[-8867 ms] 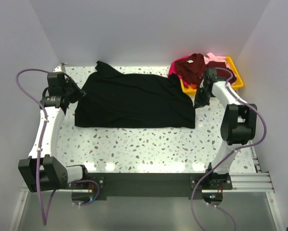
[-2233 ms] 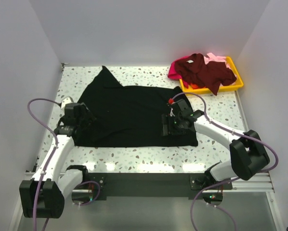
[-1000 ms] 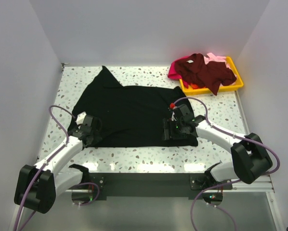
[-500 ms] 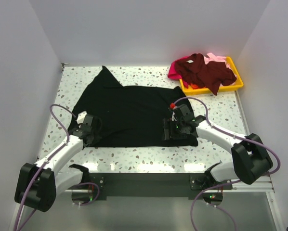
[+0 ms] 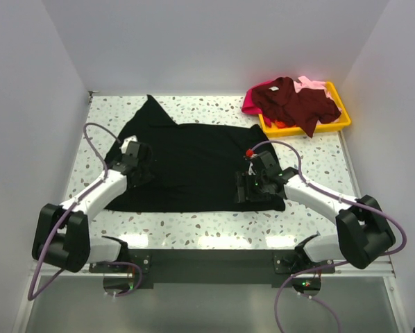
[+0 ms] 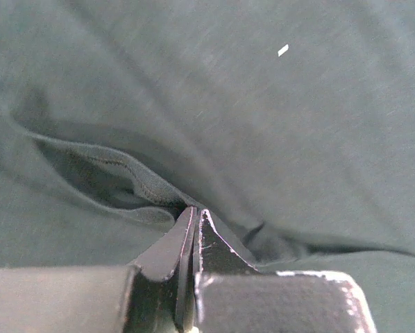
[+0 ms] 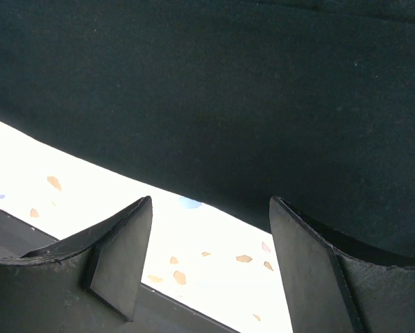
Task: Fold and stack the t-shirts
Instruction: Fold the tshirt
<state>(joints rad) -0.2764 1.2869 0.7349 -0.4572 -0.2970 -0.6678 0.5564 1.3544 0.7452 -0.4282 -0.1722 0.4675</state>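
Observation:
A large black t-shirt (image 5: 193, 159) lies spread flat on the speckled table (image 5: 214, 222). My left gripper (image 5: 139, 166) is over its left side, jaws pressed together on a raised fold of the black t-shirt (image 6: 263, 104); in the left wrist view the hem rises to my left gripper (image 6: 196, 211). My right gripper (image 5: 251, 189) hovers open over the shirt's near right hem; the right wrist view shows the right gripper (image 7: 211, 201) with only the black t-shirt (image 7: 228, 90) edge and table (image 7: 214, 257) beneath it. The maroon t-shirt (image 5: 294, 100), magenta t-shirt (image 5: 251, 103) and pale pink t-shirt (image 5: 311, 83) are heaped at the back right.
A yellow tray (image 5: 339, 123) at the back right corner holds the heap of shirts, which spills over its left rim. White walls close in the table on three sides. A black rail runs along the near edge.
My left gripper has moved down, toward the front and to the right over the shirt. The right arm has moved from beside the tray to over the shirt, and its gripper has opened.

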